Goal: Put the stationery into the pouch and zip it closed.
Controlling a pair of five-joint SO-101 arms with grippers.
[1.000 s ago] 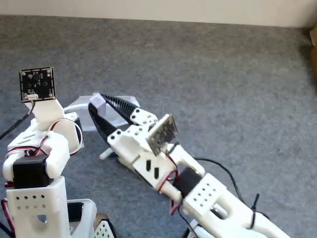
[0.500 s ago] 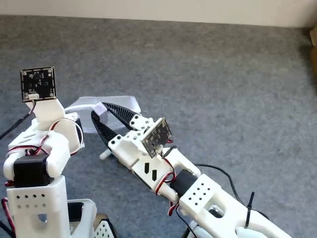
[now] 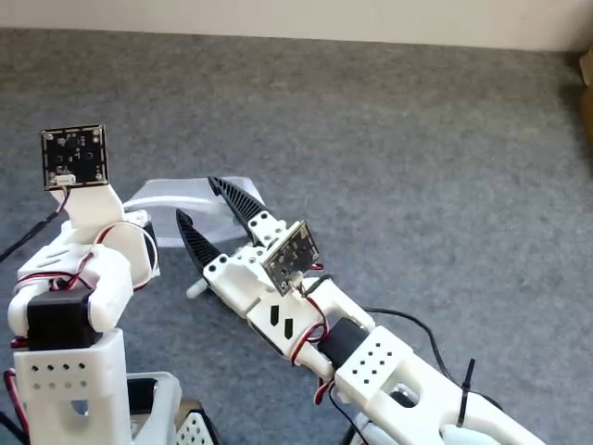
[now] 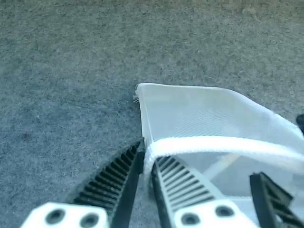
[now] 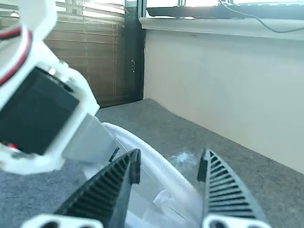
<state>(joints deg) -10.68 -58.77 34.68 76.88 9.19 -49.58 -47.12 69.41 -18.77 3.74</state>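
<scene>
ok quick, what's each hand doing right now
left hand: closed on the rim of the pouch
right hand: open, holding nothing

Sheer mesh-cloth pouch [image 4: 199,114]; rough, matt grey carpet [image 3: 417,139]

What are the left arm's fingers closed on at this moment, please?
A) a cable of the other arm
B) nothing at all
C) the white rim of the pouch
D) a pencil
C: in the left wrist view the left gripper has its black ribbed fingers pinched together on the white rim of the pouch.
</scene>
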